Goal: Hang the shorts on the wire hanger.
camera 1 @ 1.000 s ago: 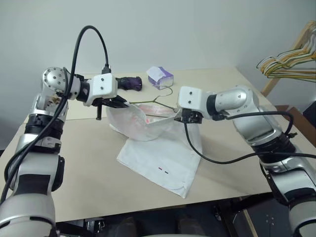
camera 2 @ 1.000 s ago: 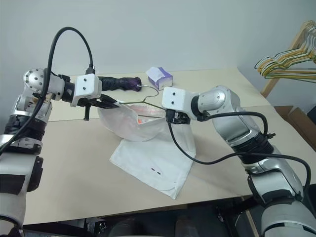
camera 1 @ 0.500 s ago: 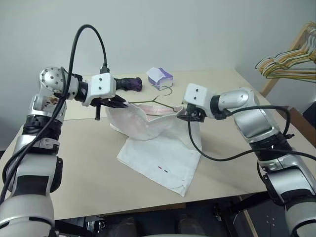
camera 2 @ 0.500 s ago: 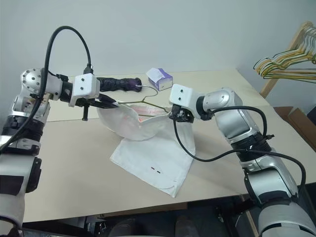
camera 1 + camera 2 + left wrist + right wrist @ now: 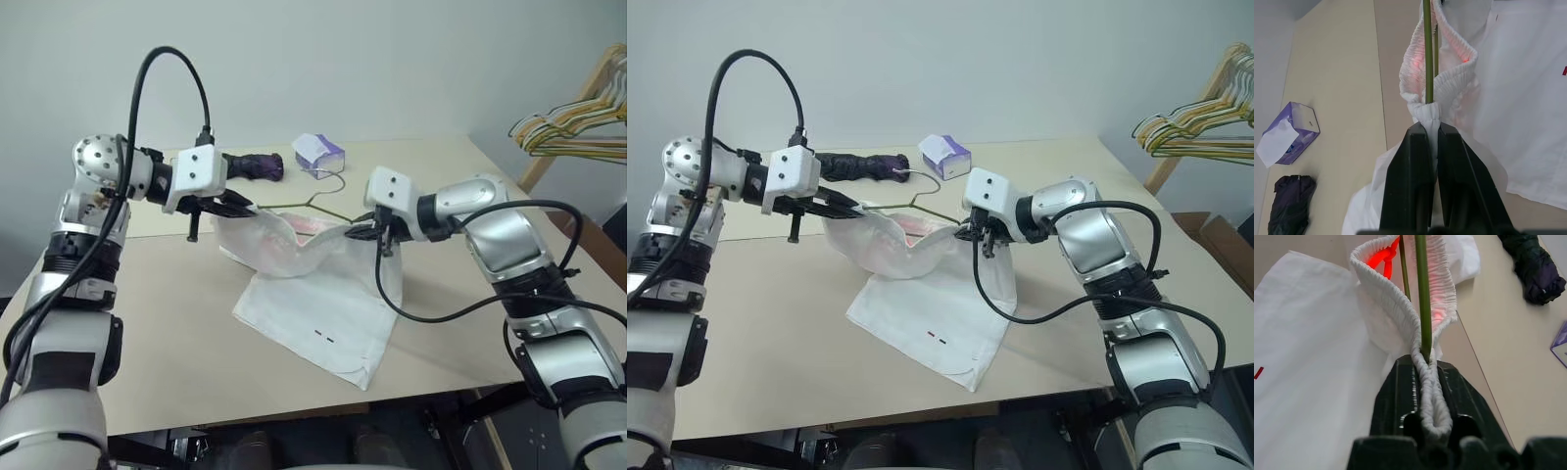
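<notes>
The white shorts point(image 5: 328, 308) lie partly on the table, with their gathered waistband lifted between both grippers. The thin wire hanger point(image 5: 294, 202) runs along inside that raised waistband, its hook point(image 5: 333, 182) pointing toward the back of the table. My left gripper point(image 5: 241, 208) is shut on the waistband's left end, and the wire comes out of the bunched cloth just past the fingertips point(image 5: 1420, 134). My right gripper point(image 5: 365, 231) is shut on the right end; the elastic lies between its fingers point(image 5: 1398, 382), with the wire alongside it. The legs with tiny red and black marks point(image 5: 324, 338) rest flat.
A white-and-purple tissue box point(image 5: 317, 152) and a dark folded umbrella point(image 5: 257, 164) sit at the back of the beige table point(image 5: 167, 372). A bunch of coloured hangers point(image 5: 573, 122) hangs on a wooden rack at the far right.
My right gripper has gone from open to shut on the waistband's right end. The left gripper has kept its grip and place.
</notes>
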Controlling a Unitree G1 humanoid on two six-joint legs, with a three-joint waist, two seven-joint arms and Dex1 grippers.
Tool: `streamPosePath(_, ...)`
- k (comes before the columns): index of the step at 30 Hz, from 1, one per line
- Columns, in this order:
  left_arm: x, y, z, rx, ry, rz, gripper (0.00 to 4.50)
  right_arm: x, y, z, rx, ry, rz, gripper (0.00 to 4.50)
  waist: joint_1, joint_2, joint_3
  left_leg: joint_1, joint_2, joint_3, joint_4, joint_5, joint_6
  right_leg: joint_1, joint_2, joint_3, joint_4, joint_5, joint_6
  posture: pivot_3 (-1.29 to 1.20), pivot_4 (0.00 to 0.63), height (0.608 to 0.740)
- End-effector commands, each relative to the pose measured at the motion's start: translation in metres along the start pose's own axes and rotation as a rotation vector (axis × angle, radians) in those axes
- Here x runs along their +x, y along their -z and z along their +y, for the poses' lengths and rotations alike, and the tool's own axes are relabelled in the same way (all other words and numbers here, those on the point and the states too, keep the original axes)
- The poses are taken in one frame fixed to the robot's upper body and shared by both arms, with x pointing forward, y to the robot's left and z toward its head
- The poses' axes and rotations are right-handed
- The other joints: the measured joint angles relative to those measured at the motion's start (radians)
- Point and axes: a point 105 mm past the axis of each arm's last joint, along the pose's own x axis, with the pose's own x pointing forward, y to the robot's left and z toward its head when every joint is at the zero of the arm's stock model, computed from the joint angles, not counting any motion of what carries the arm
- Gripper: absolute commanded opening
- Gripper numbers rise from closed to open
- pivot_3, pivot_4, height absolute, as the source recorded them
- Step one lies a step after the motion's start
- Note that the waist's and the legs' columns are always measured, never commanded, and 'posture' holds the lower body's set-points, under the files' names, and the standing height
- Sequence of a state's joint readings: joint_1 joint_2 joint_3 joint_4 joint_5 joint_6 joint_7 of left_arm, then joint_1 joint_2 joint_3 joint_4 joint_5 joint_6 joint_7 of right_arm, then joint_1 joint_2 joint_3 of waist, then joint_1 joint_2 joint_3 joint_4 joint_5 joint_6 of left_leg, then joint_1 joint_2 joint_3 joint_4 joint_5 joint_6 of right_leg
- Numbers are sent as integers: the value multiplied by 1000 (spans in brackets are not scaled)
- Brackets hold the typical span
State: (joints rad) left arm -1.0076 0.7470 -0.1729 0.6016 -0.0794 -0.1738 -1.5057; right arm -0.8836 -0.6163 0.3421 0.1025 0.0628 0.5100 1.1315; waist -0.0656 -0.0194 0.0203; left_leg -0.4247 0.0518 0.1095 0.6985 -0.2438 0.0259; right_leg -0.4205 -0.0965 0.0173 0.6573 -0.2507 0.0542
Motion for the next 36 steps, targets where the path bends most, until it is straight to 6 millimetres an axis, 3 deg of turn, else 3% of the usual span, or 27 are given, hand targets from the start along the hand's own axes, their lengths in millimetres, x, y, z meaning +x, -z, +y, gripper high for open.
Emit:
streamPosePath(1, -9, -10, 7, 55, -41, -16, 0, -6, -11, -2, -40, 17, -40, 94, 0, 0, 0, 0, 0, 0, 0, 0, 0, 0, 0, 0, 0, 0, 0, -7, 0, 740)
streamPosePath(3, -8, -10, 7, 45, -41, -25, 0, -6, -10, -2, -44, 21, -35, 94, 1, 0, 0, 0, 0, 0, 0, 0, 0, 0, 0, 0, 0, 0, 0, -8, 0, 740)
streamPosePath(11, -11, -12, 18, 23, -114, -59, 2524, -14, -6, -2, -24, 58, -20, 94, 0, 0, 0, 0, 0, 0, 0, 0, 0, 0, 0, 0, 0, 0, 0, -26, 0, 740)
streamPosePath(17, -24, -12, 27, -7, -229, -126, 4498, -38, 13, -3, 95, 150, 28, 94, 4, 0, 0, -1, 0, 0, 0, 0, 0, 0, 0, 0, 0, 0, 0, -53, 0, 740)
streamPosePath(23, -30, -19, 34, -107, -396, -289, 4500, -81, 53, -11, 361, 410, 167, 94, -1, 0, 0, 0, 0, 0, 0, 0, 0, 0, -1, 0, 0, 0, 0, -102, 0, 740)
streamPosePath(30, 6, -30, 7, -164, -340, -386, 4500, -140, 89, -10, 656, 720, 323, 94, -11, 0, 0, 0, 0, 0, 0, 0, 0, 0, -1, 1, 0, 0, 0, -160, 0, 740)
streamPosePath(36, 20, -46, -7, -212, -303, -462, 4500, -197, 112, -5, 902, 941, 400, 94, -31, 0, 0, 0, 0, 0, 0, 0, 0, 1, -1, 1, -1, 0, 0, -197, 0, 740)
